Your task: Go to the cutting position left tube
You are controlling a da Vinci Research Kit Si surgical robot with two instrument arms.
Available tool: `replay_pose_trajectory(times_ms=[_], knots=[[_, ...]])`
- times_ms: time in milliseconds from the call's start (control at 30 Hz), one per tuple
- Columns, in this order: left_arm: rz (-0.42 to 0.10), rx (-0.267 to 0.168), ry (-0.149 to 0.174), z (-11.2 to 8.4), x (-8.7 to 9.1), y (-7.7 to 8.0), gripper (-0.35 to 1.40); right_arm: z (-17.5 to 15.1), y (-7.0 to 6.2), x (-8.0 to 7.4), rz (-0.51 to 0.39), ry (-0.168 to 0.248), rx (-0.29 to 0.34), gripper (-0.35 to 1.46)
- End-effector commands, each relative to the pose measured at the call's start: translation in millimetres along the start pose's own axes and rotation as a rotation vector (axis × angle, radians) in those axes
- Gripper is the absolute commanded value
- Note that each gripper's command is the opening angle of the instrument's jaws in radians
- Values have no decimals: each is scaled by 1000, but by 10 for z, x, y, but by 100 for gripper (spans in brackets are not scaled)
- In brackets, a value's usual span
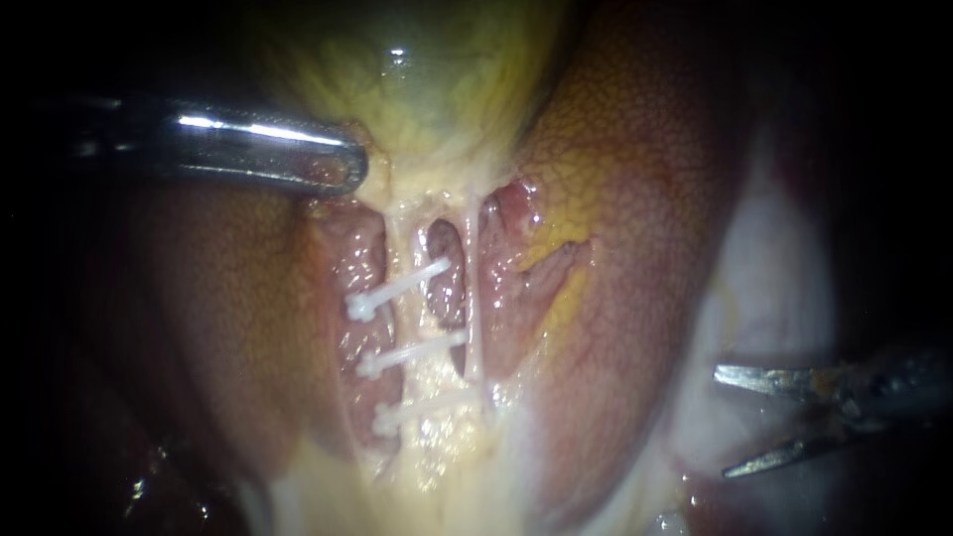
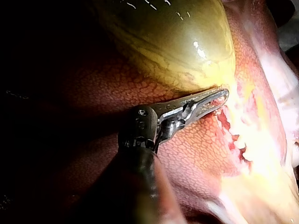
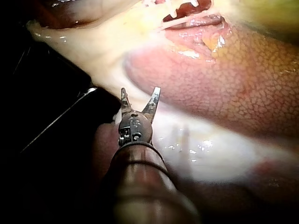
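The green-yellow gallbladder (image 1: 417,69) narrows into two pale tubes. The left tube (image 1: 402,238) carries three white clips (image 1: 397,290), (image 1: 409,354), (image 1: 422,409). A thinner right tube (image 1: 474,298) runs beside it. My left instrument (image 1: 352,169) comes in from the left, its jaws shut on the gallbladder's lower edge (image 2: 205,86) just above the tubes; the left wrist view shows the same grip at the left instrument (image 2: 224,95). My right instrument (image 1: 722,424) sits low at the right, far from the clips, its two thin blades open and empty. In its own wrist view the right instrument (image 3: 140,91) hovers over pale tissue.
Mottled red-brown liver (image 1: 635,199) flanks the tubes on both sides. A lobe of the liver lies between the right instrument and the clipped tubes. The clips (image 3: 187,9) show far ahead of the right instrument's blades.
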Motion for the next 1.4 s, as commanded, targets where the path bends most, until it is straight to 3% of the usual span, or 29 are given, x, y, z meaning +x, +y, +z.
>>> replay_pose_trajectory(times_ms=[33,233,600,733,967,1100,1400], knots=[[0,0,0,0,0,0,-35,0,-1,0,6,1,1,141],[-4,8,4,-12,-7,-3,-35,0,-1,0,6,1,1,141],[-27,-16,-15,-69,-39,-20,-35,1,0,1,7,1,0,139],[-28,-17,-19,-69,-39,-24,-35,2,3,3,9,3,11,139],[-27,-20,-20,-67,-37,-24,-35,8,9,19,20,15,92,138],[-27,-20,-20,-66,-36,-24,-35,14,11,28,23,38,115,138],[-26,-22,-21,-64,-35,-25,-35,26,17,53,35,177,155,136]])
